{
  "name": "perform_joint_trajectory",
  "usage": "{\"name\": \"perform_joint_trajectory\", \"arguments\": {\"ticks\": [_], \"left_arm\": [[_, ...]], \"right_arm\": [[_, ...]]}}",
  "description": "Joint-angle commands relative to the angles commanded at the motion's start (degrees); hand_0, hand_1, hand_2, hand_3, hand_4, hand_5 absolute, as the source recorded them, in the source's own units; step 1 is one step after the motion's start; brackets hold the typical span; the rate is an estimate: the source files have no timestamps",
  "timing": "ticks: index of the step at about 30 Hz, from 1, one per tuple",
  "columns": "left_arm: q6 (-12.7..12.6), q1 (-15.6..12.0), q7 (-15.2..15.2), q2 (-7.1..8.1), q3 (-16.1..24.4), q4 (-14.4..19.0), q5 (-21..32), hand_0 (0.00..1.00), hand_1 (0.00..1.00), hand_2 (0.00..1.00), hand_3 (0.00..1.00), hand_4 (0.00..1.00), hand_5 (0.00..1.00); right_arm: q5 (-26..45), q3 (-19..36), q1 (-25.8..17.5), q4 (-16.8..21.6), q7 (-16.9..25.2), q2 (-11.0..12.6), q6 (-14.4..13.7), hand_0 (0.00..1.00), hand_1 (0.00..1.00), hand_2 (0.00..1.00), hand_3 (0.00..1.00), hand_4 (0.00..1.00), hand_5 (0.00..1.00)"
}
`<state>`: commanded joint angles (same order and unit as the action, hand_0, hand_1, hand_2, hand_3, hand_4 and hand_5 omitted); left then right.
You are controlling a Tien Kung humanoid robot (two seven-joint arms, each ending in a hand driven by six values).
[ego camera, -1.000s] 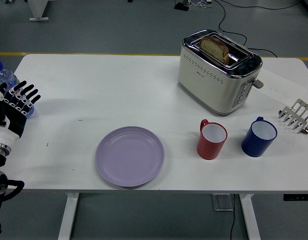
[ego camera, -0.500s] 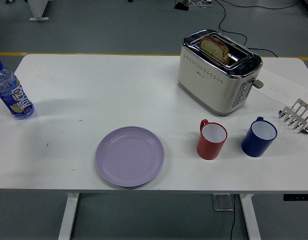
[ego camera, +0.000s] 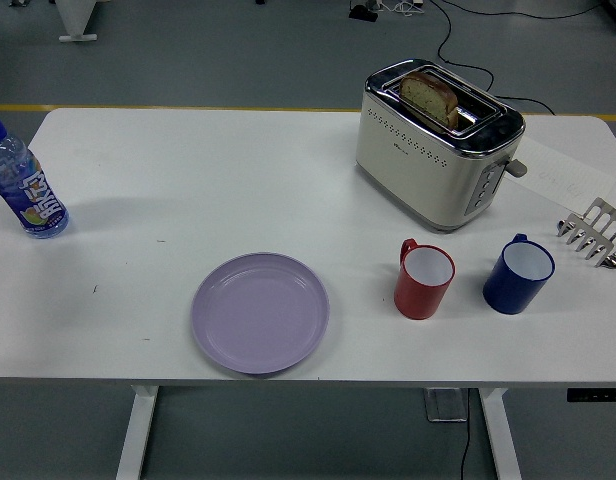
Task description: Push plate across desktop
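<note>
A round lilac plate [ego camera: 260,312] lies flat on the white table [ego camera: 188,170], close to the near edge and a little left of the middle. Nothing sits on it. Neither of my hands shows in the head view.
A red mug [ego camera: 424,280] and a blue mug [ego camera: 518,273] stand to the plate's right. Behind them is a cream toaster [ego camera: 436,143] with a bread slice [ego camera: 429,96] in a slot. A metal toast rack [ego camera: 593,232] sits at the right edge, a water bottle [ego camera: 25,190] at the far left.
My left hand, seen at the left edge by the bottle a second ago, has drawn back out of view. The plate and other objects have not moved.
</note>
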<state>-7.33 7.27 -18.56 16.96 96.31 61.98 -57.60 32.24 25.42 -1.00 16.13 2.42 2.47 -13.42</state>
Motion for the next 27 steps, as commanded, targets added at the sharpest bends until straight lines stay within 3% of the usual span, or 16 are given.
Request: {"name": "perform_joint_trajectory", "arguments": {"ticks": [11,12,17,18,27], "left_arm": [[2.8,-1.3,1.2,-0.99,0.1,-0.2,-1.5,0.893,0.912,0.929,0.877,0.542,0.998],[2.9,-1.4,1.2,-1.05,0.1,-0.2,-1.6,0.845,0.858,0.844,0.791,0.540,0.998],[4.9,-2.8,2.3,-1.86,-0.5,-0.4,-2.7,0.845,0.858,0.844,0.791,0.540,0.998],[5.0,-3.1,2.4,-2.02,-0.7,-0.5,-2.9,0.833,0.843,0.812,0.753,0.539,0.998],[5.5,-4.4,2.7,-2.19,-2.2,-0.3,-4.4,0.826,0.837,0.803,0.743,0.549,0.998]], "right_arm": [[0.0,-0.1,0.1,0.0,0.1,0.1,0.0,0.592,0.523,0.608,0.622,0.373,0.574],[0.0,-0.1,0.1,0.0,0.1,0.1,0.0,0.591,0.523,0.608,0.622,0.372,0.573],[-0.1,-0.1,0.1,0.0,0.1,0.0,-0.1,0.591,0.523,0.608,0.622,0.372,0.573],[-0.2,0.0,0.1,0.0,0.0,0.0,-0.1,0.591,0.523,0.608,0.622,0.371,0.573],[-0.4,0.3,0.0,0.0,-0.1,-0.1,-0.2,0.592,0.523,0.608,0.623,0.371,0.572]]}}
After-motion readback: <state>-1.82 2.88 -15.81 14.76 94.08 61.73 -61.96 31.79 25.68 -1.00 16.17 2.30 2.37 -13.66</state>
